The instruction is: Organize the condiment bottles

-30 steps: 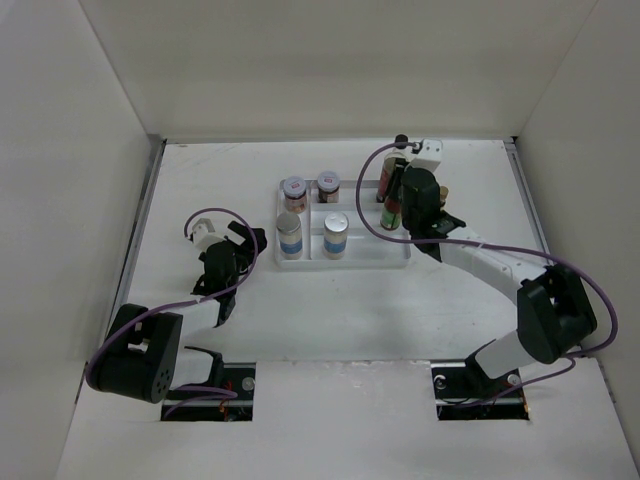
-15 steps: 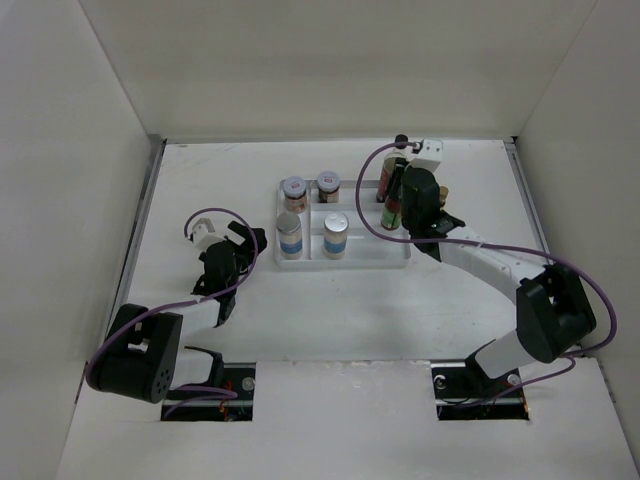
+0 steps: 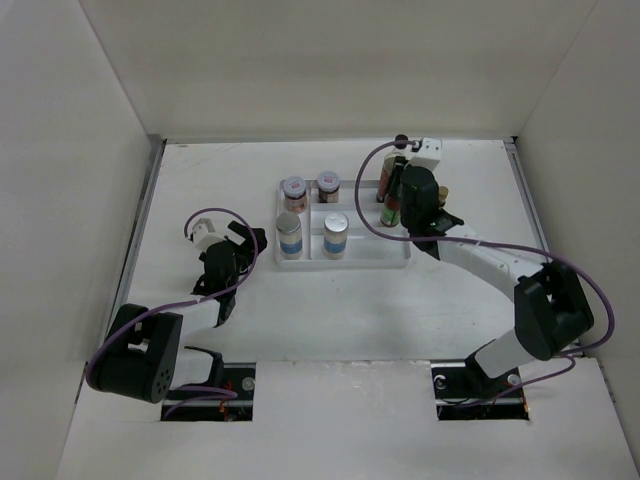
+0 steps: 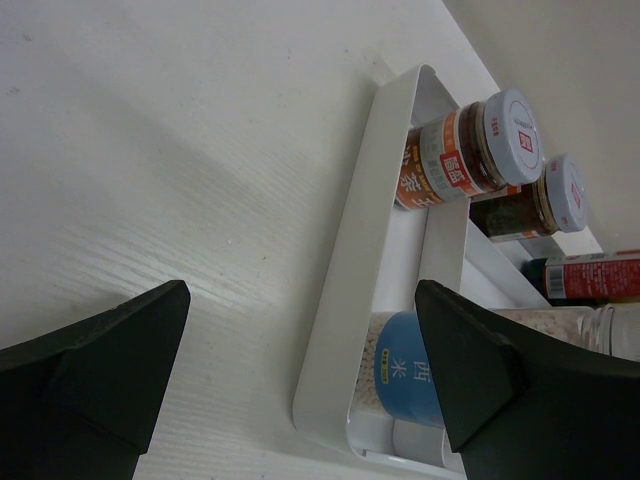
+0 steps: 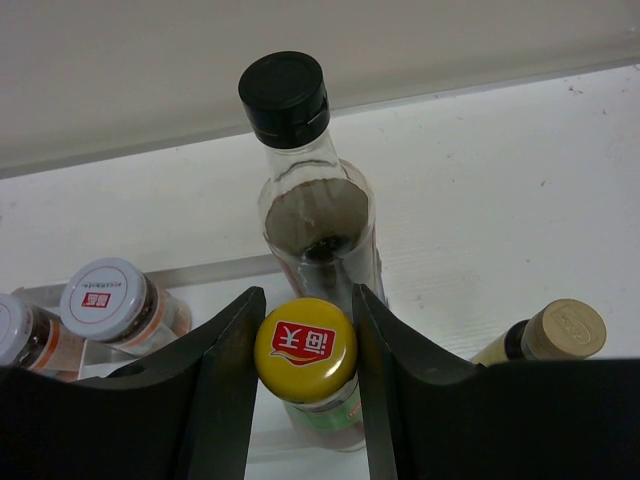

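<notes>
Right wrist view: grips yellow-capped bottle [image 5: 305, 345] with right end effector [image 5: 306, 325] at tray's [image 3: 345, 262] right end; holds left end effector [image 4: 300, 300] wide open, empty.

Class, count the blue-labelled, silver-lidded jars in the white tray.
2. The left jar stands in the white tray's near row; the right jar beside it. The right arm may hide others at the tray's right end.

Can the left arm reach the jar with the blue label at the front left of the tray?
Probably yes. The left gripper is open just left of the white tray, facing it. The blue-labelled jar stands in the tray's closest front corner. Only the tray's low wall lies between them.
</notes>
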Tool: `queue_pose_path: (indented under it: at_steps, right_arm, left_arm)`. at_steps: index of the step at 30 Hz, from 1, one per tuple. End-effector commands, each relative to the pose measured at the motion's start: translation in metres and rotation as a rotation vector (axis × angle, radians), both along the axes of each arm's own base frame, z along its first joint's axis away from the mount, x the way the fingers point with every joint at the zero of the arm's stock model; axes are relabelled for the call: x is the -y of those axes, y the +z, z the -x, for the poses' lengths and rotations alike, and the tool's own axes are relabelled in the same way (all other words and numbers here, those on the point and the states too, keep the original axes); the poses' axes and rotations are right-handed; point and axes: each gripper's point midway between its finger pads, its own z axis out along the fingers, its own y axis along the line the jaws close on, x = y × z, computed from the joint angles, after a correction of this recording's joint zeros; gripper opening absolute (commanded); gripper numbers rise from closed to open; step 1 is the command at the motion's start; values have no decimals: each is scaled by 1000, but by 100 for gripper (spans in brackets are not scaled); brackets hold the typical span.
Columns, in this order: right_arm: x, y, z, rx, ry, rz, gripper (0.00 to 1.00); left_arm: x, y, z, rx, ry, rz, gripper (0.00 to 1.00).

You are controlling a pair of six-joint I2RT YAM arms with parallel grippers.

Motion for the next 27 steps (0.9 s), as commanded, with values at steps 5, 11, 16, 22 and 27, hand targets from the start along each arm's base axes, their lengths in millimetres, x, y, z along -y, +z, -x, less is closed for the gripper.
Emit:
queue_pose_path:
  at_steps: [5, 11, 16, 22, 27]
  right_arm:
    - [4, 36, -17, 156, -56, -89, 24]
    - [14, 35, -15, 170, -82, -76, 26]
    - [29, 47, -19, 192, -116, -88, 26]
    - [28, 53, -26, 204, -125, -108, 25]
    - [26, 30, -25, 173, -121, -95, 26]
  left_arm:
    - [3, 25, -13, 82, 0, 33, 100]
    - [3, 24, -13, 77, -1, 32, 100]
    - [3, 24, -13, 77, -1, 32, 100]
    - [3, 25, -13, 79, -1, 33, 100]
    - [3, 25, -14, 80, -1, 33, 100]
